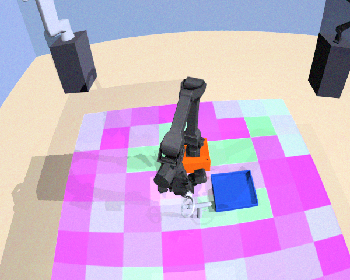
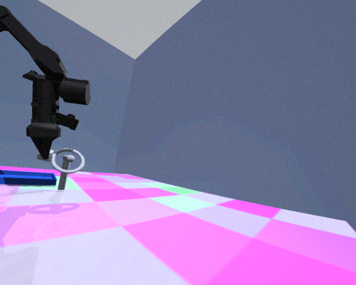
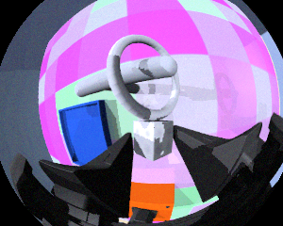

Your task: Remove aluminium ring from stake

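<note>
Leftmost in the top view, we had a white arm (image 1: 51, 22) on a dark pedestal (image 1: 69, 65). Toward the middle, our black gripper (image 1: 188, 192) (image 2: 45, 155) (image 3: 152, 134) pointed downward, its fingers partly apart and clamped on the welded tab (image 3: 153, 140), a squarish metal block. From that tab the aluminium ring (image 1: 193, 206) (image 2: 53, 160) (image 3: 113, 75) stood on edge, raised off the checkered surface, with the steel cross-bar (image 1: 205, 204) (image 2: 68, 158) (image 3: 95, 84) running through its opening near one end. So the ring was up at the bar, off the foot but not free of the stake; whether it touched the bar, we couldn't fairly tell. Just right of it rose the upright post (image 1: 199, 212) (image 2: 62, 177). The orange base (image 1: 196, 166) (image 3: 152, 192) sat behind. Farther right lay the blue tray (image 1: 234, 191) (image 2: 29, 178) (image 3: 85, 132), holding nothing, with another dark pedestal (image 1: 332, 67) well beyond, bearing a black arm (image 1: 348, 24).
</note>
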`<state>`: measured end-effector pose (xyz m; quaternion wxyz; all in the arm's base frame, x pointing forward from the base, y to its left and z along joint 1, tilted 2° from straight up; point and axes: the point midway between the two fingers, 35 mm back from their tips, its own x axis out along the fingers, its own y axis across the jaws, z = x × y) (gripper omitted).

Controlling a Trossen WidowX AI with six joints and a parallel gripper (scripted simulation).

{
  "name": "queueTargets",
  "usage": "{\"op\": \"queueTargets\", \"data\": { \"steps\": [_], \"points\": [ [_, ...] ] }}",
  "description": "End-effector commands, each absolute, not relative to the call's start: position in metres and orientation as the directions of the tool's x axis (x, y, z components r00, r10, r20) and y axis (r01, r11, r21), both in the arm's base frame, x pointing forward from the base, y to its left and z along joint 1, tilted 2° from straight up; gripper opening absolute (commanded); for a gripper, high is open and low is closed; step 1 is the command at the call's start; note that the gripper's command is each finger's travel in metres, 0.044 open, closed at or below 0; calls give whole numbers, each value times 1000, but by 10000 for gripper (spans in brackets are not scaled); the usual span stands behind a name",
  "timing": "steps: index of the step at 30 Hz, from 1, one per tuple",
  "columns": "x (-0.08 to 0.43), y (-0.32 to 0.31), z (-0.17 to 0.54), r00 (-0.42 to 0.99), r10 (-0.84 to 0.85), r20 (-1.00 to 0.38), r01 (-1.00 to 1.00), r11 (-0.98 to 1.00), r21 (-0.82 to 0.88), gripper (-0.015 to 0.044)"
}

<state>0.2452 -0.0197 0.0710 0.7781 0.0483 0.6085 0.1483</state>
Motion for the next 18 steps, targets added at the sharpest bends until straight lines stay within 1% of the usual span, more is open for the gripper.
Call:
{"op": "queueTargets", "data": {
  "steps": [1,18],
  "points": [
    [247,-22,74,220,293,-930,-180,950,257,0],
    [249,-34,76,221,292,-931,-180,950,256,0]
  ]
}}
